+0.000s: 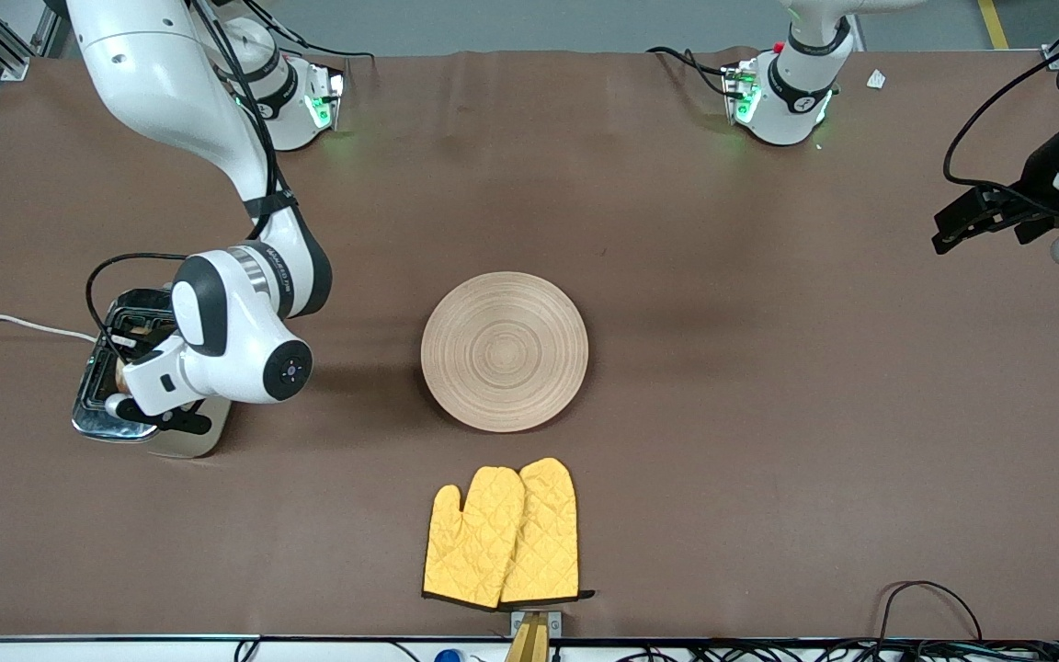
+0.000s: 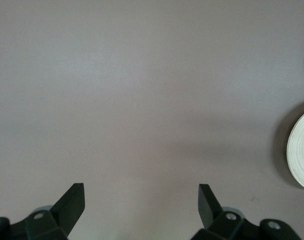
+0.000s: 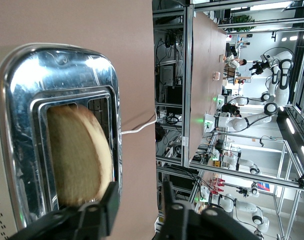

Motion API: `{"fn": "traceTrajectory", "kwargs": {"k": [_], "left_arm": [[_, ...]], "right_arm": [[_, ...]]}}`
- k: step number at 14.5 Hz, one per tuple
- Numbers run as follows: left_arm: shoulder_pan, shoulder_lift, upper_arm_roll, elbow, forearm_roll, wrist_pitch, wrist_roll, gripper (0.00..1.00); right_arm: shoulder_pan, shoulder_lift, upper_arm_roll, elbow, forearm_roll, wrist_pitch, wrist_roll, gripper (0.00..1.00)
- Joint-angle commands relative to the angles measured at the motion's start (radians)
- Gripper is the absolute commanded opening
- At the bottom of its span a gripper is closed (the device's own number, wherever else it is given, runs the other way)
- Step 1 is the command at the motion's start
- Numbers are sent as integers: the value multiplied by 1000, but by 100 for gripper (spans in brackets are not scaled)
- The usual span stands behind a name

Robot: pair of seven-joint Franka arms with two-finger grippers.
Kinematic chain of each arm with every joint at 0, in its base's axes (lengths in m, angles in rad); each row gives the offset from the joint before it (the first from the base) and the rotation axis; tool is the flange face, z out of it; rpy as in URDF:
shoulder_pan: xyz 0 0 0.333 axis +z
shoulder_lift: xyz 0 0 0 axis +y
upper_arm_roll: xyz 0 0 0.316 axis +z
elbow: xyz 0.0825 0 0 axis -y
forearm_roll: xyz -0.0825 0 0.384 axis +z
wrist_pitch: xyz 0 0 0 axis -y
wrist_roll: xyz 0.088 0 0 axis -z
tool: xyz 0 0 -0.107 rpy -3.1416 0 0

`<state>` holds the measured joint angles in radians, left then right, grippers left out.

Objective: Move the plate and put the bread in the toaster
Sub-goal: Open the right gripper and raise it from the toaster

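Note:
The toaster (image 1: 93, 416) stands at the right arm's end of the table, chrome top up. The bread (image 3: 77, 155) stands upright in one of the slots of the toaster (image 3: 22, 100), its top sticking out; a tan bit of the bread (image 1: 121, 377) shows in the front view. My right gripper (image 3: 138, 200) hangs over the toaster, open, with nothing between its fingers; one finger is beside the bread. The plate (image 1: 504, 351) lies empty mid-table, and its rim (image 2: 302, 150) shows in the left wrist view. My left gripper (image 2: 141, 200) waits open and empty above bare table at the left arm's end (image 1: 952, 230).
A pair of yellow oven mitts (image 1: 502, 538) lies nearer the front camera than the plate. The toaster's white cord (image 1: 5, 320) runs off the table's end. Cables lie along the front edge (image 1: 929, 607).

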<state>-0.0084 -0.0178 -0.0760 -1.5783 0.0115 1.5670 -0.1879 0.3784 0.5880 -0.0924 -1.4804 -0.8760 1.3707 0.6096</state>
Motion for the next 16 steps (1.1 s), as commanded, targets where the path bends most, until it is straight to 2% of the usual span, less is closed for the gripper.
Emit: {"fn": "traceTrajectory", "kwargs": {"k": [1, 3, 7, 8, 10, 13, 16], "left_arm": [[2, -2, 1, 1, -15, -8, 18, 100], [2, -1, 1, 3, -15, -10, 18, 100], [4, -2, 1, 4, -13, -10, 19, 100], [4, -2, 1, 4, -13, -15, 19, 100], [2, -2, 1, 6, -13, -30, 18, 100], [1, -2, 1, 9, -10, -30, 19, 100], [-2, -1, -1, 9, -10, -30, 19, 100]], "right_arm": [[-12, -22, 16, 40, 75, 4, -28, 100], [-51, -97, 13, 113, 335, 17, -89, 100], [-252, -351, 13, 65, 769, 146, -302, 100], [-294, -382, 11, 65, 831, 160, -371, 100], [-354, -422, 11, 65, 867, 177, -488, 100], [-388, -499, 8, 54, 905, 136, -508, 100], [-385, -603, 11, -39, 910, 129, -508, 100]]}}
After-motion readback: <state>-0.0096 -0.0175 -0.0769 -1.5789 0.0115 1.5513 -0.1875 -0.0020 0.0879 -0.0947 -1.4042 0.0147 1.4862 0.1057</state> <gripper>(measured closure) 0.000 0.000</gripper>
